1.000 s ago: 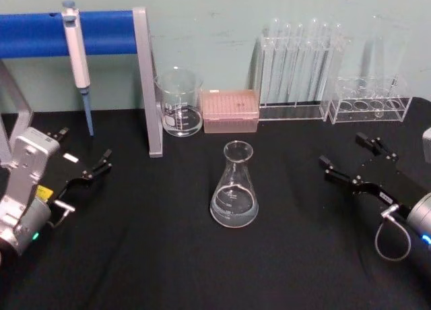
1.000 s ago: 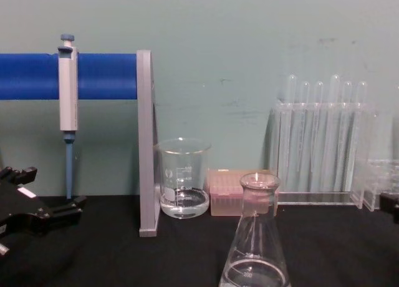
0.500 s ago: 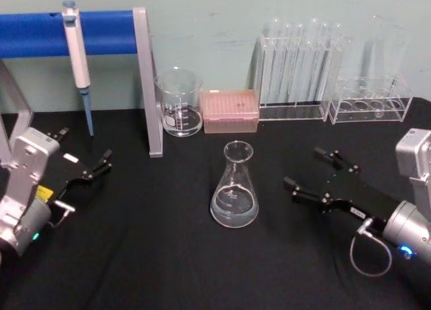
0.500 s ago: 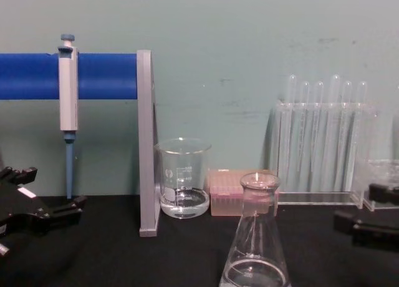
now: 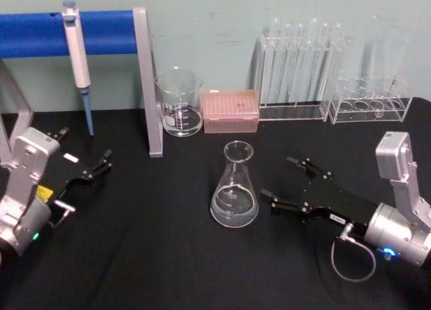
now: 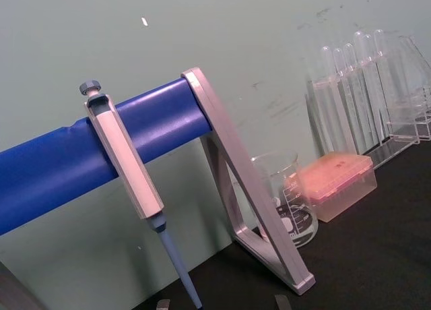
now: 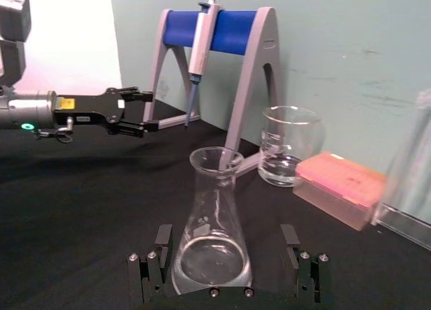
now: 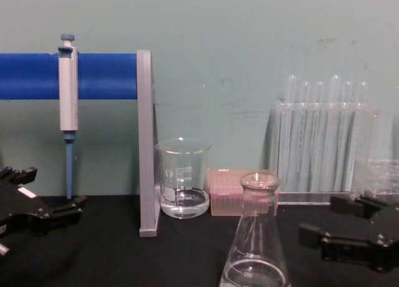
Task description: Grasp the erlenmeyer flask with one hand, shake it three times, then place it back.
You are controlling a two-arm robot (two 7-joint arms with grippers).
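- Left gripper [image 5: 86, 143] is idling at the flask's 9 o'clock, well apart, fingers spread.
- Flask [image 5: 234, 190] is standing upright on the table [image 5: 155, 256], untouched.
- Right gripper [image 5: 277, 176] is sitting near its 3 o'clock, fingers wide apart, touching nothing.
- The reach seems to be in hand. Next move: sliding toward 9 o'clock until the fingers are flanking the glass, then closing gently.

You see the erlenmeyer flask [image 8: 255, 243] upright at near ctr w/ a little liquid. The right gripper [image 8: 321, 219] sits just right of it, fingers spread, no contact. The left gripper [image 8: 47, 190] is at the left edge, fingers apart. The beaker [image 8: 182, 178] and test tube rack [image 8: 321, 143] stand at the far side.
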